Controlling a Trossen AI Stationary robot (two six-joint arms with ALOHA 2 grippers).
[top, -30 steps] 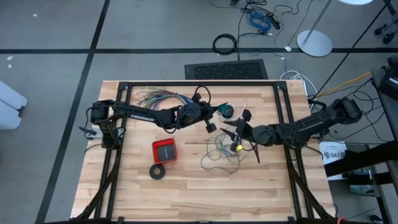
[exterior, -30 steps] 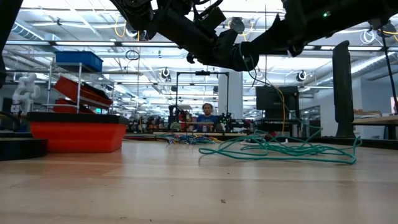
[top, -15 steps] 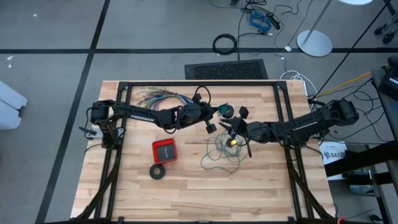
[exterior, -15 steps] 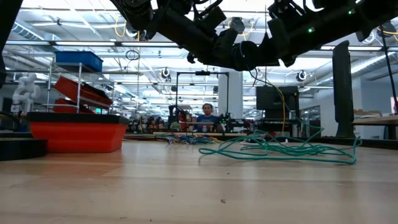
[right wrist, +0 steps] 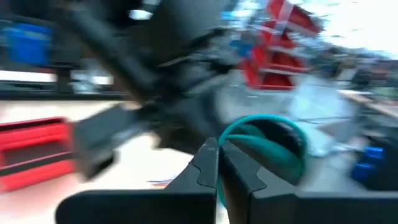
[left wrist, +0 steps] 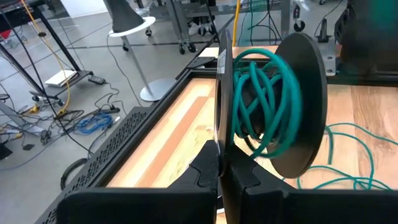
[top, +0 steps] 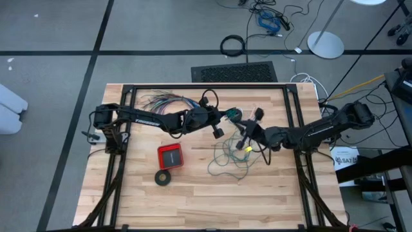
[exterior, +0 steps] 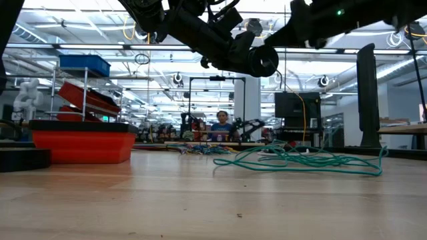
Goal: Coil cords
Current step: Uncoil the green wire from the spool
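Landmark: red tray (top: 170,155), a shallow square plastic box on the table (top: 141,193); its dark inside shows nothing I can make out
Table: pale wood planks, smooth, inside a black metal frame
Spool (left wrist: 292,106): black, two flat round discs on a hub, held up above the table, right of the tray and farther back; holds a few turns of teal wire wound on the hub
Teal wire (top: 228,158): thin, round, glossy; the rest lies as a loose tangle on the wood right of the tray, one strand running up to the spool
Left gripper (top: 226,116): fingers pressed together on the rim of one spool disc, carrying the spool
Right gripper (top: 248,125): just right of the spool, above the tangle; fingers closed together, whether the wire is pinched between them cannot be told
Black ring (top: 163,177): flat, tape-like roll, lying just in front of the tray
Coloured wires (top: 161,102): fanned bundle of thin strands, behind the tray near the far edge
White cord: thin, seen near the spool by the right gripper
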